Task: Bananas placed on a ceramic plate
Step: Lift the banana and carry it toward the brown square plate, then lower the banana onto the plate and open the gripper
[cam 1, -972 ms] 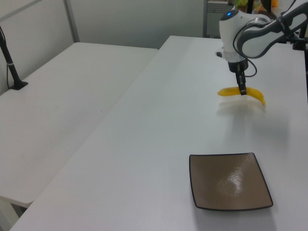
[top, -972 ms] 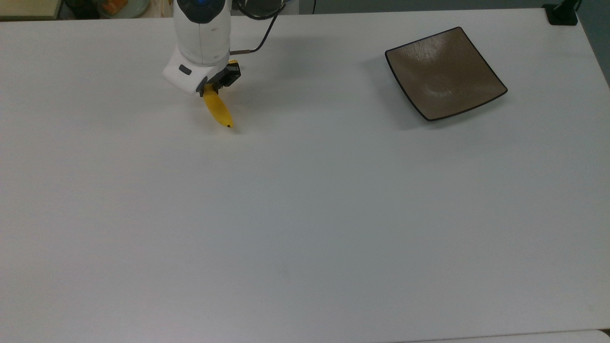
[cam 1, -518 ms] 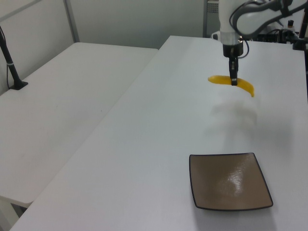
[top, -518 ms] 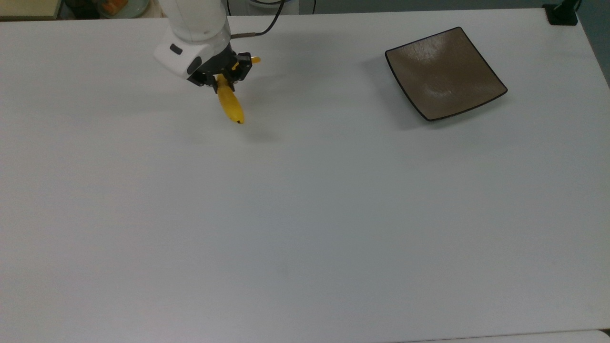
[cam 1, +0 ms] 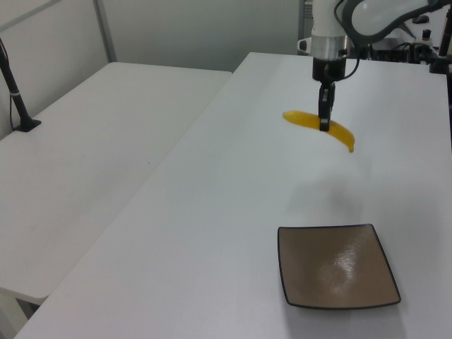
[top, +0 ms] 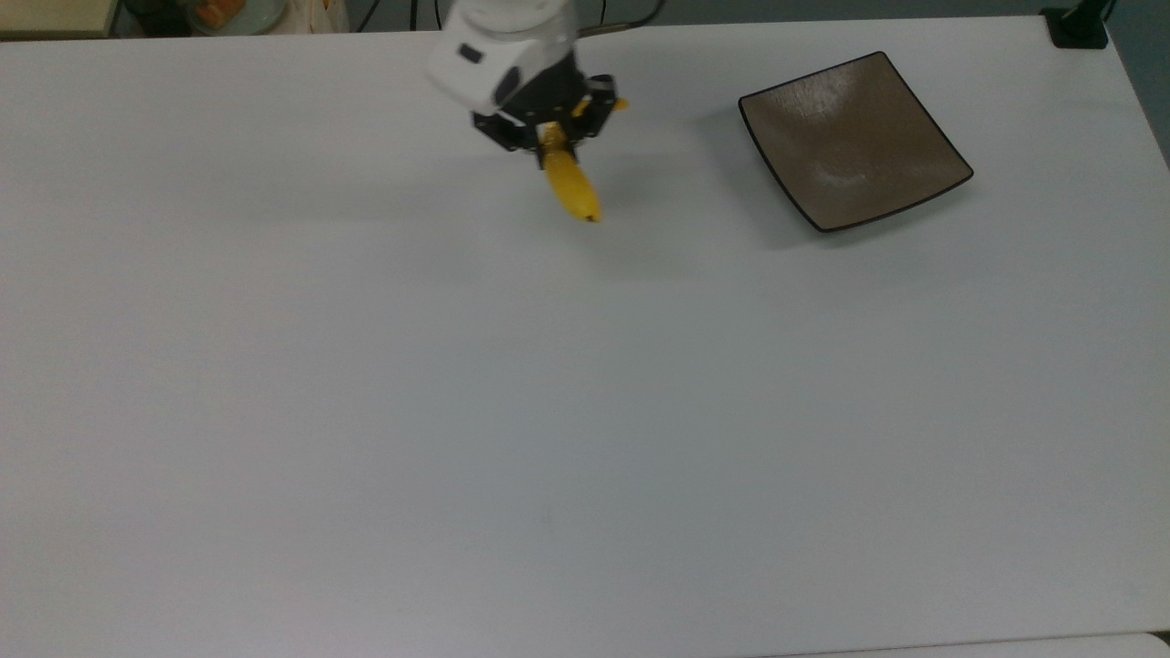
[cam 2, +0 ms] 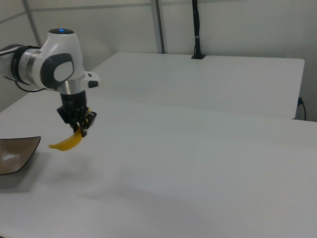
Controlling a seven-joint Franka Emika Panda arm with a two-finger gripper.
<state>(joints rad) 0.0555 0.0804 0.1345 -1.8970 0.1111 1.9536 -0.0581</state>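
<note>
Above the white desk (top: pixel 457 411), clear of its surface: your end effector (top: pixel 551 146), fingers clamped on the banana (top: pixel 570 185) near its middle, dark tip toward the top view's lower right. Plate (top: pixel 852 140): flat on the desk, empty, well apart to the top view's right.

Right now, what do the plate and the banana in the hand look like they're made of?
The plate looks like glazed ceramic: glossy brown-grey with white glare and a thin dark rim. The banana, held by the hand, looks smooth and evenly yellow; real fruit or plastic, I can't tell.
</note>
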